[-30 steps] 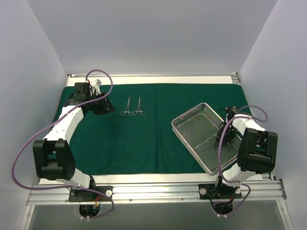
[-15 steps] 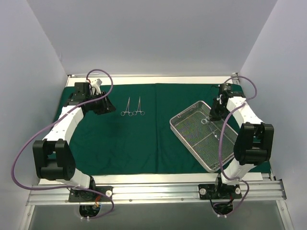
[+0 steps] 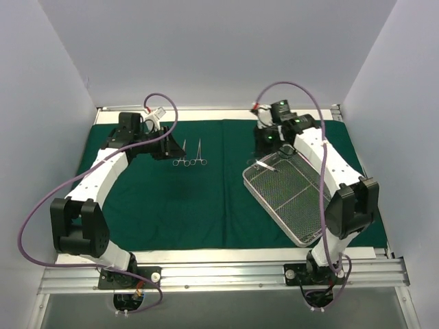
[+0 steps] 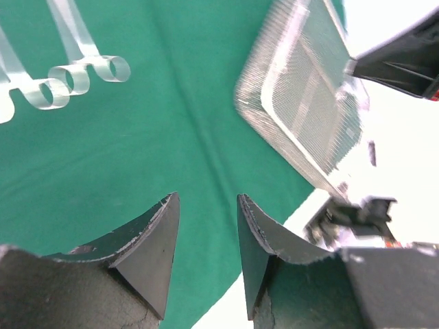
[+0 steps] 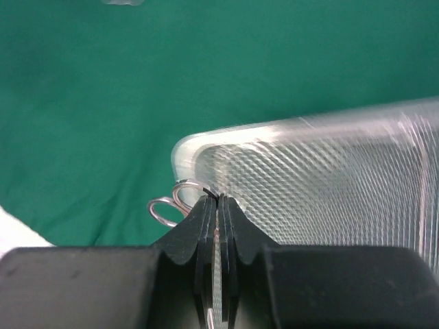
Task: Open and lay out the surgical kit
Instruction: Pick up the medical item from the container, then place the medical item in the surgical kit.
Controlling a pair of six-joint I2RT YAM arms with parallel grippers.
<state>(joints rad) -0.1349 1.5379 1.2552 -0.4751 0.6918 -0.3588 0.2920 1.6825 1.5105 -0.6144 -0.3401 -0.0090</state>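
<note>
The dark green drape lies spread flat over the table. Two silver scissor-handled instruments rest side by side on it at the far left; their ring handles show in the left wrist view. My left gripper hovers just left of them, open, with only cloth between its fingers. The wire-mesh tray sits at an angle on the right. Over its far-left corner, my right gripper is shut on a third instrument, whose rings stick out to the left.
White table margin shows along the near edge of the drape, with the metal mounting rail below it. White walls close in the far side and both flanks. Purple cables loop over both arms.
My right gripper has risen out of the tray with an instrument and swung to the tray's far-left corner. My left gripper has shifted right, closer to the two instruments on the cloth.
</note>
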